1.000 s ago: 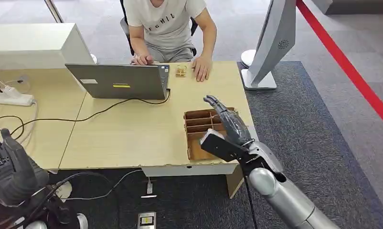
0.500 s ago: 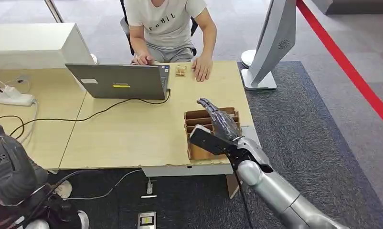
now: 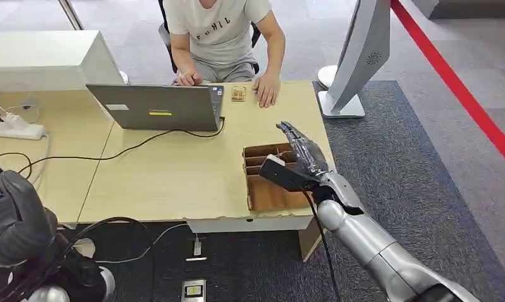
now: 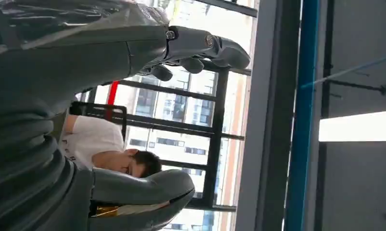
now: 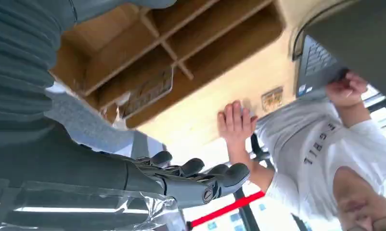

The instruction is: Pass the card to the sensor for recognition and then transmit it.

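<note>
On the wooden desk [image 3: 174, 176], the empty, spread right hand [image 3: 303, 154] hovers over a cardboard organizer [image 3: 269, 189]; shirt lettering is legible.

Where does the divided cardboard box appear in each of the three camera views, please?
Head view: the cardboard box lies on the table's near right corner, under the right hand.
Right wrist view: across the top.
Left wrist view: not in it.
Shared landmark: the person's white T-shirt.
</note>
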Action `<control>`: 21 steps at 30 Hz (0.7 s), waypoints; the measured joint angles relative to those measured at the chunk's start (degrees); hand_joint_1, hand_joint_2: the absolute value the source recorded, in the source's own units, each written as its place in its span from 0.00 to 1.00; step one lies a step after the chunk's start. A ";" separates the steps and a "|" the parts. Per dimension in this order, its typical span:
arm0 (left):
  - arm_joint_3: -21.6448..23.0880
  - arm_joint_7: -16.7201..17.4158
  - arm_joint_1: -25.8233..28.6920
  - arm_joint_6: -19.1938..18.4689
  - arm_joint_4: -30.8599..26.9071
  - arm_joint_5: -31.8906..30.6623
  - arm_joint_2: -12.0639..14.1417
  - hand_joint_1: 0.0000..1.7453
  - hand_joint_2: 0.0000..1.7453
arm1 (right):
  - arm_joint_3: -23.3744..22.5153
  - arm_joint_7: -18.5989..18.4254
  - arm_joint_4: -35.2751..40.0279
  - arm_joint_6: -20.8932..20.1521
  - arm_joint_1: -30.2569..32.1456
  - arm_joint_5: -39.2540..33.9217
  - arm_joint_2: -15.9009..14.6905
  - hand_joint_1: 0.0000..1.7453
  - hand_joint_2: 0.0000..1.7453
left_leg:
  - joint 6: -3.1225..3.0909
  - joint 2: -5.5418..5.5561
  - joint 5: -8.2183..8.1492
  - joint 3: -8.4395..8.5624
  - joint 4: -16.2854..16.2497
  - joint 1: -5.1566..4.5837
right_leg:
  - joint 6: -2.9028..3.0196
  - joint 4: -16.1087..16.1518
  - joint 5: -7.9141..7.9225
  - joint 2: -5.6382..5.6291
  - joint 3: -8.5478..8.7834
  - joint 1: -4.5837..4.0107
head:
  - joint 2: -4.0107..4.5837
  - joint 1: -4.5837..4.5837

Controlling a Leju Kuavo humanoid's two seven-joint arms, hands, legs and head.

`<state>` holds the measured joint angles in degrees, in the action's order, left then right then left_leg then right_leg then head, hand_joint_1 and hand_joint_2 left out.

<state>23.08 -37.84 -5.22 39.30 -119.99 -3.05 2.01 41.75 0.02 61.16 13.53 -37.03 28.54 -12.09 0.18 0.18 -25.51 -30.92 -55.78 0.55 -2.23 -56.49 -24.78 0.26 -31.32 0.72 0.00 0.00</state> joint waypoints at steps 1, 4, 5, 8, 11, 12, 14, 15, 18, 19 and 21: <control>0.40 0.15 -0.19 0.02 -0.35 -1.06 0.24 0.00 1.00 | -0.33 -0.09 -0.64 0.46 -0.55 0.33 -0.33 0.00 1.00 | 0.00 0.00 0.00 0.00 0.00 -0.01 | 0.00 0.00 0.00 0.00 0.00 0.01 | 0.00 -0.02; 0.94 -0.17 -0.21 0.15 -0.99 -1.40 0.68 0.00 1.00 | -0.83 -1.13 -1.25 0.48 -1.55 1.16 -1.27 0.00 1.00 | 0.00 -0.01 0.00 0.01 -0.01 0.00 | 0.00 0.03 0.00 0.00 0.01 0.01 | 0.00 -0.02; 1.18 -0.59 -0.20 0.15 -1.12 -1.21 0.90 0.00 1.00 | -0.88 -1.55 -1.31 0.42 -1.58 1.31 -1.59 0.00 1.00 | 0.00 -0.01 0.00 0.00 -0.01 0.00 | 0.00 0.03 0.00 0.00 0.00 0.01 | 0.00 0.00; 1.79 -1.46 -0.20 0.15 -1.66 -0.90 1.55 0.00 1.00 | -0.94 -2.67 -1.53 0.07 -1.56 1.92 -2.41 0.00 1.00 | 0.00 -0.01 -0.01 0.01 -0.01 0.00 | 0.00 0.02 0.00 -0.01 0.00 0.01 | 0.00 0.00; 1.95 -1.40 -0.19 0.15 -2.03 -1.34 1.90 0.00 1.00 | -0.94 -2.75 -1.88 0.31 -1.54 2.32 -2.73 0.00 1.00 | 0.00 -0.01 -0.01 0.00 0.00 0.00 | 0.00 0.02 0.00 -0.01 -0.01 0.00 | 0.00 0.00; 1.97 -1.11 -0.19 0.15 -2.19 -1.67 2.06 0.00 1.00 | -0.92 -2.71 -2.23 0.55 -1.55 2.54 -2.80 0.00 1.00 | 0.00 -0.01 -0.01 0.00 0.00 0.00 | 0.00 0.02 0.00 -0.01 -0.01 0.00 | 0.00 -0.02; 1.99 -0.94 -0.20 0.15 -2.43 -1.95 2.16 0.00 1.00 | -0.90 -2.49 -2.84 0.75 -1.55 2.69 -2.80 0.00 1.00 | 0.00 -0.01 -0.01 0.01 0.00 0.00 | 0.00 0.02 0.00 -0.01 -0.01 -0.01 | 0.00 -0.02; 2.03 -0.94 -0.19 0.15 -2.54 -1.95 2.21 0.00 1.00 | -0.90 -2.40 -3.13 0.77 -1.55 2.69 -2.82 0.00 1.00 | 0.00 -0.01 -0.01 0.00 0.00 0.00 | 0.00 0.02 0.00 -0.01 -0.01 -0.01 | 0.00 0.00; 2.14 -1.16 -0.17 0.15 -2.87 -1.80 2.45 0.00 1.00 | -0.79 -2.08 -4.31 0.77 -1.51 2.67 -2.86 0.00 1.00 | 0.00 -0.01 0.00 0.00 0.00 0.01 | 0.00 0.01 0.00 -0.01 -0.01 -0.01 | 0.00 0.00; 2.14 -1.33 -0.17 0.15 -2.89 -1.67 2.45 0.00 1.00 | -0.79 -2.08 -4.52 0.75 -1.48 2.67 -2.91 0.00 1.00 | 0.00 -0.01 0.00 0.00 0.00 0.01 | 0.00 0.01 0.00 0.00 0.00 -0.01 | 0.00 0.00; 2.14 -1.86 -0.09 0.15 -2.89 -1.23 2.49 0.00 1.00 | -0.77 -2.08 -5.11 0.72 -1.34 2.45 -3.02 0.00 1.00 | 0.00 -0.01 0.00 0.00 0.00 0.01 | 0.00 0.01 0.00 0.00 0.00 -0.01 | 0.00 -0.02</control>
<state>25.22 -39.69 -5.31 39.45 -122.88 -4.28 4.50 40.98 -2.05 56.04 14.25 -38.37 30.99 -15.10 0.18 0.17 -25.51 -30.92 -55.78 0.55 -2.23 -56.48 -24.78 0.26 -31.32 0.71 0.00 -0.02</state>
